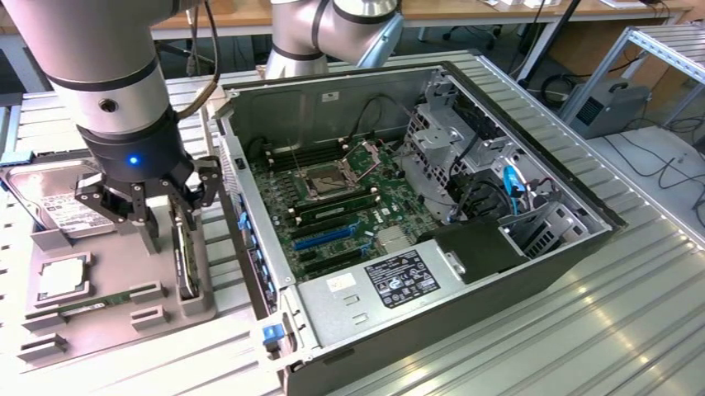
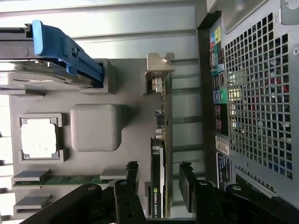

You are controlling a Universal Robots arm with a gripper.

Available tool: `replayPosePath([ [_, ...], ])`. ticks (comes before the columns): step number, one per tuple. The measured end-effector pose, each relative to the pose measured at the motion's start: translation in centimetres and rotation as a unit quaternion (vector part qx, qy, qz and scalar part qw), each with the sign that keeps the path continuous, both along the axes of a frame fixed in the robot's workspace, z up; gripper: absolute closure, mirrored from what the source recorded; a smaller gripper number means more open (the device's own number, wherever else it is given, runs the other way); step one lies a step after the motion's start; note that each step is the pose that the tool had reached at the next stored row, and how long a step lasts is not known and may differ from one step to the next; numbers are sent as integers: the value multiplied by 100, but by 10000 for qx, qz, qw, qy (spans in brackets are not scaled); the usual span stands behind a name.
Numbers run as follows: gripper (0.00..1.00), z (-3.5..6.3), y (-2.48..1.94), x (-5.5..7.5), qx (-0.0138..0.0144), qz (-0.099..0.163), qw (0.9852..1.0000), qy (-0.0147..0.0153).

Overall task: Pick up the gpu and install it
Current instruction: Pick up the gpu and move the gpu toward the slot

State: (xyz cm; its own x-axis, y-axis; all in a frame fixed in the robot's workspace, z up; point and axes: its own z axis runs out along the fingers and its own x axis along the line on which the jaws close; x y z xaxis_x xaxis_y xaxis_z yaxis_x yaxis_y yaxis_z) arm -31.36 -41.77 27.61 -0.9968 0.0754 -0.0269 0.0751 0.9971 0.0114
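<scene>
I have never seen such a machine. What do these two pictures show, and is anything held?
This is a robot arm with an end effector, its grasping part. One picture is from a camera off the arm, the other from a camera on its wrist. There is an open computer case and a grey holder carrying a hard drive, a processor chip, a memory stick and the gpu, which stands on its edge. The open fingers stand one on each side of the gpu; nothing is held.
</scene>
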Motion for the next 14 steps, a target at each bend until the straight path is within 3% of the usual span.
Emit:
replayPosePath([
  [14,52,-149,0,19,-17,0,10000,-1],
])
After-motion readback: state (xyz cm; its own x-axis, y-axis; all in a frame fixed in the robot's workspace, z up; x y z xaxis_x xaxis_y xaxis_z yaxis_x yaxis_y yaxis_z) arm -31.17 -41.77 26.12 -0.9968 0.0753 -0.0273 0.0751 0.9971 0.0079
